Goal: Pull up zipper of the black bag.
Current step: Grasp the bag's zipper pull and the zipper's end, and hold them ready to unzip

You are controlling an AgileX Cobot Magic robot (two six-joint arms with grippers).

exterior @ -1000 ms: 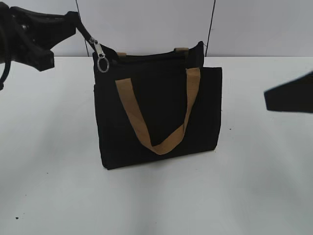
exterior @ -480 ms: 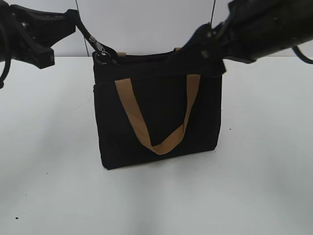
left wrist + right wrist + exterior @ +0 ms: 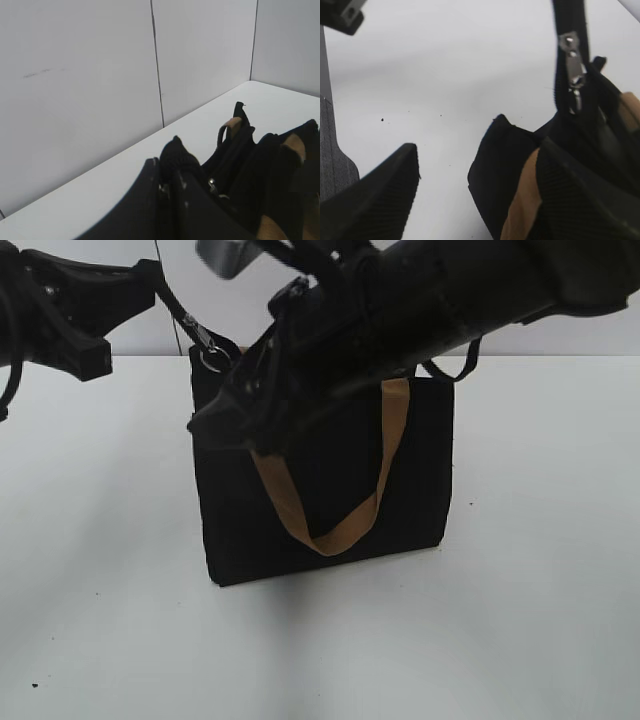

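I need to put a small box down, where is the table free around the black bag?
Bare table runs in front of the black bag, and on both its sides. It is crowded above: the right gripper and its arm cross the bag's top, and the left gripper holds the zipper end at the upper left corner.

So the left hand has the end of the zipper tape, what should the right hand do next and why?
Probably ease the right hand toward the silver zipper pull and close on it. Its fingers are spread wide at the black bag corner and grip nothing, while the left hand holds the tape taut.
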